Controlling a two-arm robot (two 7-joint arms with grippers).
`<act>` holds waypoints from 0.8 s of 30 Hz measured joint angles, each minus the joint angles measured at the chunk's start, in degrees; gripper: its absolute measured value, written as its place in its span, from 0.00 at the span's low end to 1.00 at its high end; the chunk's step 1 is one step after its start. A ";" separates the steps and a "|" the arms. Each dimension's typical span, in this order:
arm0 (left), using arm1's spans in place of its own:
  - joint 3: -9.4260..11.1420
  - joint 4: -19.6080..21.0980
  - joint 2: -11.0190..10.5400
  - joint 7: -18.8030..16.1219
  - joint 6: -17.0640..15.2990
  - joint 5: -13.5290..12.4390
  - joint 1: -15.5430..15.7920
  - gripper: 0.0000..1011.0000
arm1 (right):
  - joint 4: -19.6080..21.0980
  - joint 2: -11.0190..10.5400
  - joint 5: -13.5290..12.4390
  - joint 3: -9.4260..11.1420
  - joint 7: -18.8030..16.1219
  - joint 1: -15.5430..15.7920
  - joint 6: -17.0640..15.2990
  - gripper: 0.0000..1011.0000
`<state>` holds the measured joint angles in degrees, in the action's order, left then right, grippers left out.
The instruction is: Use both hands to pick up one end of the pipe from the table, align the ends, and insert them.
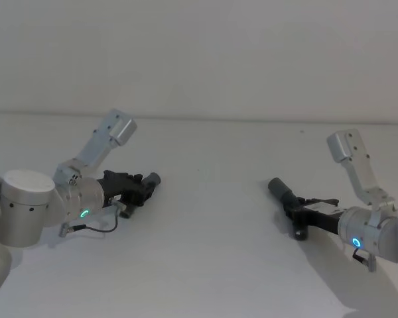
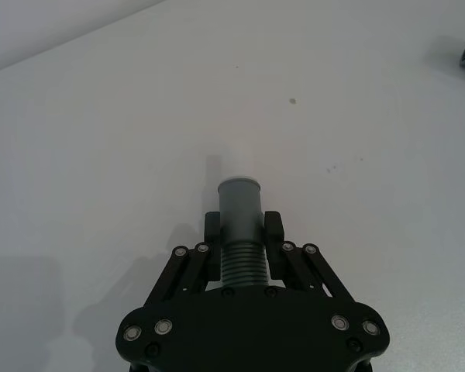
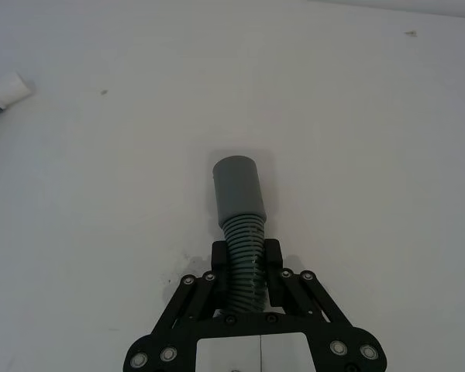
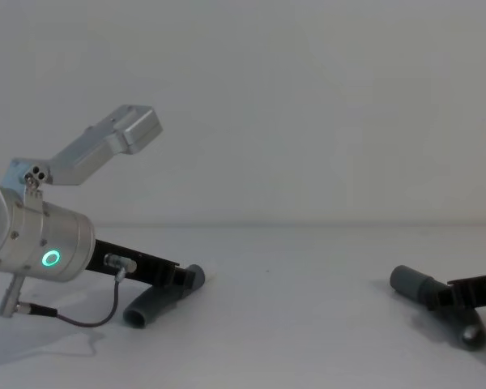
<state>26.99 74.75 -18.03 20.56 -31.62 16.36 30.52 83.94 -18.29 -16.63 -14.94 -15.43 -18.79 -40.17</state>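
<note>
Two dark-grey pipe pieces lie low on the white table (image 1: 212,245), far apart. My left gripper (image 1: 138,189) (image 2: 242,229) (image 4: 178,279) is shut on the ribbed middle of the left pipe piece (image 2: 240,260) (image 4: 155,305). Its narrower grey cuff (image 2: 239,200) with a white rim points toward the centre. My right gripper (image 1: 293,207) (image 3: 246,256) (image 4: 447,298) is shut on the ribs of the right pipe piece (image 3: 245,232) (image 4: 470,332). That piece's plain, wider sleeve (image 3: 236,190) (image 1: 277,187) (image 4: 409,282) faces the left one. A wide gap separates the two ends.
Bare white table lies between the arms, and a plain white wall stands behind it. A thin black cable (image 4: 89,320) loops under the left wrist. Both silver wrists show lit rings (image 4: 49,259) (image 1: 355,242).
</note>
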 joint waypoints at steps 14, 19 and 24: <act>-0.03 1.99 -0.68 0.48 2.67 -1.07 -0.32 0.32 | 1.73 -0.39 0.65 0.53 -0.33 0.79 3.78 0.27; -0.26 3.53 -1.25 0.69 4.34 -1.64 -0.51 0.32 | 2.98 -0.84 0.84 0.76 -0.59 1.10 6.26 0.27; -0.47 5.48 -2.22 1.64 6.67 -2.20 -0.59 0.32 | 4.56 -1.76 1.00 0.92 -1.50 1.32 9.45 0.27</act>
<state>26.53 80.23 -20.25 22.20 -24.95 14.16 29.93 88.50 -20.05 -15.63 -14.02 -16.93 -17.47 -30.72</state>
